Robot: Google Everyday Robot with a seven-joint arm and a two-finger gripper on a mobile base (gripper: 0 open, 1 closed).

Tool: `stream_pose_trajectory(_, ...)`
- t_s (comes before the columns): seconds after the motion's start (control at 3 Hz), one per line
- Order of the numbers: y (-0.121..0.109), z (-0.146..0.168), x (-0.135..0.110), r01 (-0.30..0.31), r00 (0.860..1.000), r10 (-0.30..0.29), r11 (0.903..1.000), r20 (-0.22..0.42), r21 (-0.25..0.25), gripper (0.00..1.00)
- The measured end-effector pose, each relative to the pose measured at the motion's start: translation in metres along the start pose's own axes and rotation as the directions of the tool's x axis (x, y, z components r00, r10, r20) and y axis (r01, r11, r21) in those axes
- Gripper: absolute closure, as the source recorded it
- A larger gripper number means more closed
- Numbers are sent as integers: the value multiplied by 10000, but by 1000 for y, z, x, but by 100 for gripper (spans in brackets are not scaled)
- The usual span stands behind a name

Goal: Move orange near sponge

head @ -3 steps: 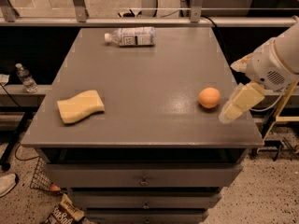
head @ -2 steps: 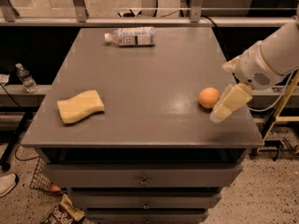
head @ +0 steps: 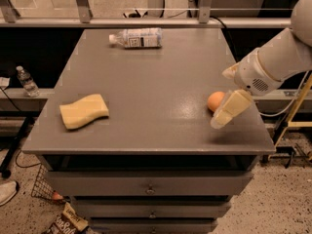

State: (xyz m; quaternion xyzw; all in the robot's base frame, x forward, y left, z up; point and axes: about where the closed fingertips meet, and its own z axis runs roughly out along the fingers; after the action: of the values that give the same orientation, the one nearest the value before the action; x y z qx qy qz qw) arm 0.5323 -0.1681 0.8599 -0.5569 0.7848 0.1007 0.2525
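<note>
The gripper [head: 230, 110] hangs just right of the orange [head: 215, 101], seemingly overlapping its edge; it is open. The orange sits on the table [head: 161, 77], the sponge [head: 84, 111] well apart to its left, a bottle [head: 137, 37] far behind it.

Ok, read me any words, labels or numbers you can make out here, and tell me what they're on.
Label on the lying bottle: print, too blurred to read.
Bag on the floor: lettering, unreadable.
No text seen on the orange, the sponge, or the gripper beside the orange.
</note>
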Motion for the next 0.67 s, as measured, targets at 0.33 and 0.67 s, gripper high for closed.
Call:
stream_pose_trajectory(0.33,0,7,3,-4,10000,4,10000,-58,-53,18)
stream_pose_trajectory(0.67,1,12,8,-87,9999,86,9999,-126,-128,40)
